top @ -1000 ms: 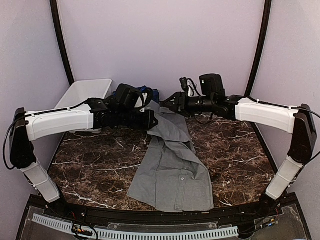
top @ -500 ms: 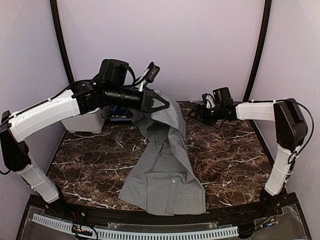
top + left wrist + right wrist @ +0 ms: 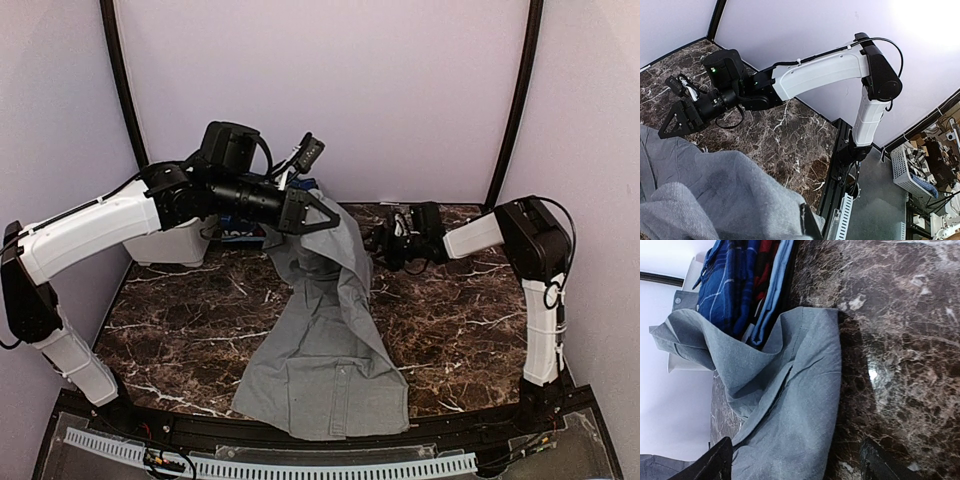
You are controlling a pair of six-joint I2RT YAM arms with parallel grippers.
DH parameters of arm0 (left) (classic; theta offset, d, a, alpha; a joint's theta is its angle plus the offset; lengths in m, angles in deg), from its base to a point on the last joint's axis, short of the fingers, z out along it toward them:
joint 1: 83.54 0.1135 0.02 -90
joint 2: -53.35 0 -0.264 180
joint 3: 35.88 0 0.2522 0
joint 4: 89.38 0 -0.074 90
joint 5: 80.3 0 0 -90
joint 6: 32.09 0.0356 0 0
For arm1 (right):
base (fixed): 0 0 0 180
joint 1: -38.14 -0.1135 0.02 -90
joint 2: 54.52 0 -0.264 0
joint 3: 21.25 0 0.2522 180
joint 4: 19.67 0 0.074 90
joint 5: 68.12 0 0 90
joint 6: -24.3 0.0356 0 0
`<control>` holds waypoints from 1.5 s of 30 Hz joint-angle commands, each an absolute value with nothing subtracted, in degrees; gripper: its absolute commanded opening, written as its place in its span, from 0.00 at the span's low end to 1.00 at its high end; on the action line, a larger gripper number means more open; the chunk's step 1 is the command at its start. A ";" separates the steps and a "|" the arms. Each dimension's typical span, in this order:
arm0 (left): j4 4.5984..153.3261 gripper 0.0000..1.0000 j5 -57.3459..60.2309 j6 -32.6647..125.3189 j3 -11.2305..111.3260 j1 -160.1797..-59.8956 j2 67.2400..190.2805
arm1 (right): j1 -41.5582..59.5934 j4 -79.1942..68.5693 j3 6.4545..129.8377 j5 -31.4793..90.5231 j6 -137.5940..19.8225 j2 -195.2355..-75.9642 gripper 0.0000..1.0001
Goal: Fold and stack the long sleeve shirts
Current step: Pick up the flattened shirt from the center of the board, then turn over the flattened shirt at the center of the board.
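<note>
The light grey shirt (image 3: 325, 340) lies lengthwise on the marble table, with its far end lifted. My left gripper (image 3: 318, 214) is shut on that raised end and holds it above the table; in the left wrist view the grey cloth (image 3: 715, 195) drapes over the jaws and only one fingertip (image 3: 810, 225) shows. My right gripper (image 3: 380, 242) is open and empty, low over the table just right of the shirt's edge (image 3: 805, 405). The dark blue plaid shirt (image 3: 732, 280) lies behind the grey one, with red cloth (image 3: 765, 265) and a light blue layer beside it.
The white plastic basket (image 3: 165, 248) stands at the far left, partly behind my left arm. The plaid pile (image 3: 243, 233) sits beside it at the back. Dark marble table (image 3: 470, 320) lies bare to the right of the shirt.
My left gripper rose with the shirt's far end and holds it up. My right gripper drew away from the shirt top, then came low beside the shirt's right edge. The hem slid left.
</note>
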State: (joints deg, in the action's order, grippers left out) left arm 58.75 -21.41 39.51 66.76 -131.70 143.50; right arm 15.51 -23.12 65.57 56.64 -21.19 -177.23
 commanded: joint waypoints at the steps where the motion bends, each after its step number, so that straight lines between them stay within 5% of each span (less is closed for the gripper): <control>1: 59.51 0.00 -22.61 40.40 66.09 -131.66 141.98 | 12.73 -28.28 67.47 60.69 -17.31 -180.87 0.81; 6: 58.81 0.00 -22.43 40.92 69.06 -131.70 143.26 | 11.45 -27.06 68.87 61.83 -16.79 -183.77 0.65; 11: 57.32 0.00 -21.75 41.92 72.19 -131.70 144.23 | 11.79 -27.84 69.42 63.90 -16.02 -181.39 0.19; 14: 56.32 0.00 -20.75 42.73 73.29 -131.70 144.16 | 12.77 -26.62 69.64 64.06 -16.34 -177.79 0.00; 25: 53.03 0.00 -19.19 45.28 79.65 -131.61 143.14 | 20.19 -13.64 65.65 53.40 -22.78 -153.42 0.00; 36: 55.26 0.00 -31.14 46.94 86.77 -133.07 139.94 | 23.21 7.01 73.57 32.54 -32.32 -125.06 0.00; 45: 55.45 0.00 -22.42 51.24 87.44 -133.11 132.46 | 23.04 13.60 85.72 32.07 -33.72 -119.03 0.00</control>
